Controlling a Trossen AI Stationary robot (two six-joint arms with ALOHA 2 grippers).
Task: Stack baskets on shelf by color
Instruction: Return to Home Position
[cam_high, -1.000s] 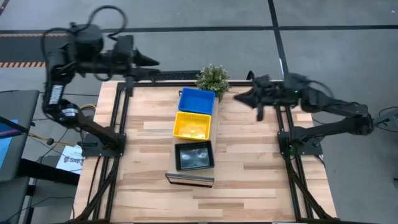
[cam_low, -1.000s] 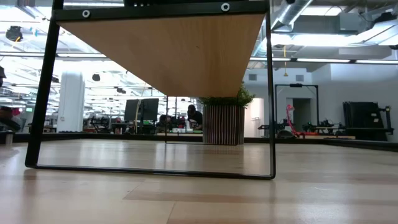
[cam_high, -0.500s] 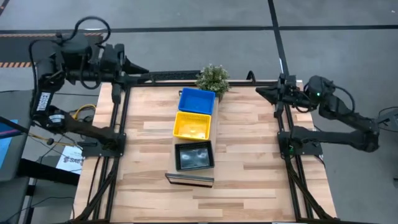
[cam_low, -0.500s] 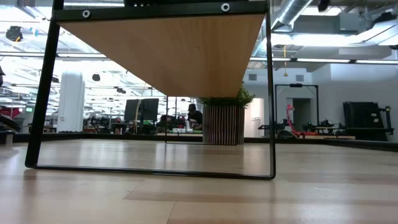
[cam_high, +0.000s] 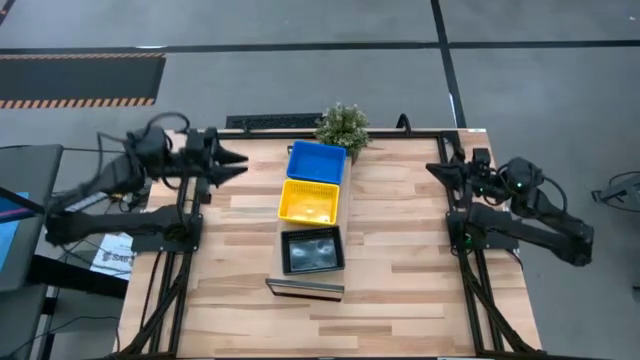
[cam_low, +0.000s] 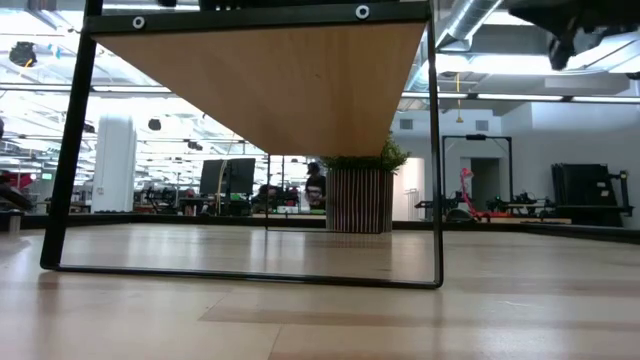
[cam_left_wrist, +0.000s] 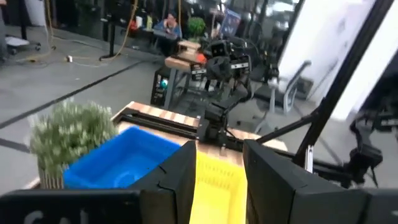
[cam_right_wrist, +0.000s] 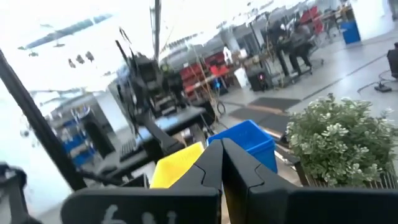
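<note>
Three baskets stand in a row on the shelf (cam_high: 305, 288) at the table's middle: a blue basket (cam_high: 317, 162) farthest, a yellow basket (cam_high: 309, 201) in the middle, and a black basket (cam_high: 312, 250) nearest. From table height the shelf's plank (cam_low: 260, 90) shows from below on its dark frame. My left gripper (cam_high: 235, 162) hangs open over the table's left part and points level at the blue basket. In its wrist view, left gripper (cam_left_wrist: 221, 152), the yellow basket (cam_left_wrist: 217, 180) shows through the gap. My right gripper (cam_high: 435, 168) is shut near the right edge, empty, also seen as right gripper (cam_right_wrist: 222, 146).
A small potted plant (cam_high: 343, 127) stands at the table's far edge, right behind the blue basket. Dark frame rails (cam_high: 190, 200) run along the table's left and right sides under the arms. Bare wood lies on both sides of the shelf.
Both arms have folded back and sunk. My left gripper has come down from beyond the far-left corner to just over the table's left part. My right gripper has drawn away from the plant toward the right edge and lower. The baskets have not moved.
</note>
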